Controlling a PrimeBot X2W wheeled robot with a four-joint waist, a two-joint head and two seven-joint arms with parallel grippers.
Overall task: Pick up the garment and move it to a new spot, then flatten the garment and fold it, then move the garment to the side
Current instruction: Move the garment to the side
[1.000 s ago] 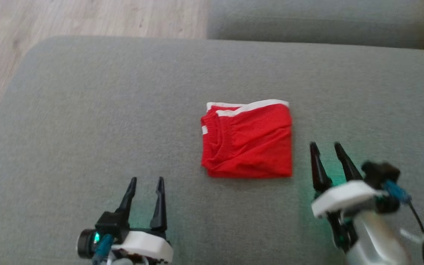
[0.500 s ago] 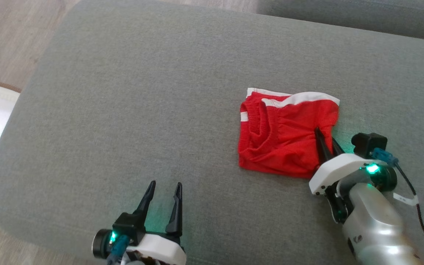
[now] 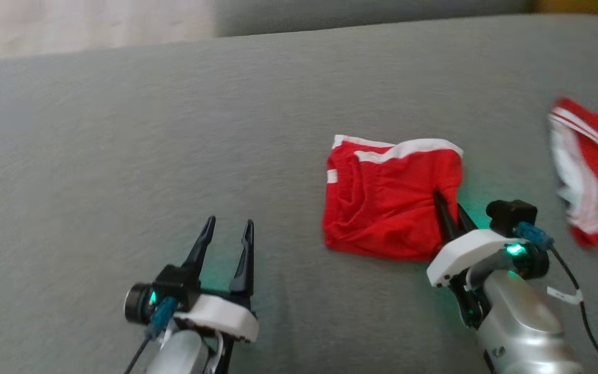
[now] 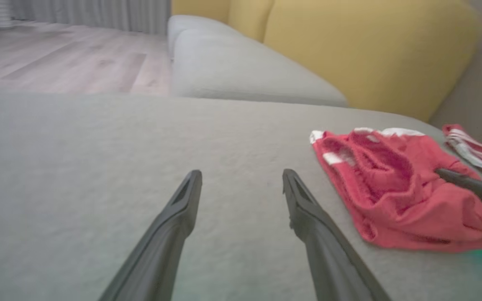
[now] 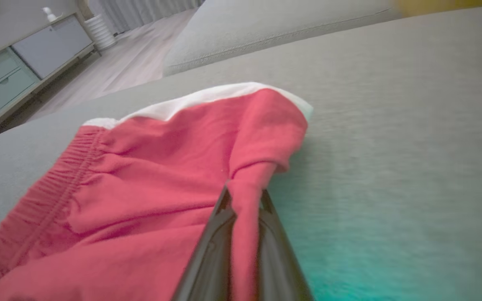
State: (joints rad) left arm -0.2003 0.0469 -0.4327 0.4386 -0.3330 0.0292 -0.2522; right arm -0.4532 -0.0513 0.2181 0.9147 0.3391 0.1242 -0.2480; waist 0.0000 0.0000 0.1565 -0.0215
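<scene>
Right wrist view tells the story here. The right gripper (image 5: 243, 194) has its two dark fingers pinched together on a ridge of red cloth at the near right edge of the red shorts (image 5: 149, 175), with fabric squeezed up between the tips. From the head view, the shorts (image 3: 390, 200) lie folded into a compact square on the grey sofa cushion (image 3: 174, 130), a little right of centre, with white trim along the far edge. The right gripper (image 3: 448, 201) bites in at their lower right corner. Left gripper (image 3: 229, 222) sits well apart to the left over bare cushion, fingers spread wide with nothing between them (a spectator, for now).

Folding looks finished, so I read this as the last leg: taking the bundle to the side. The catch is that the pinch seems to hold just a ridge of the upper cloth, and I cannot tell whether the lower layers are in it. Lift high from there and the fold will likely fall open. Better, I'd say, to stay low, sliding or barely raising the shorts and moving slowly sideways so the layers trail together. Another red-and-white garment (image 3: 589, 171) lies off to the right. The shorts should come down near it without touching, and the fingers should part only once they rest flat.
</scene>
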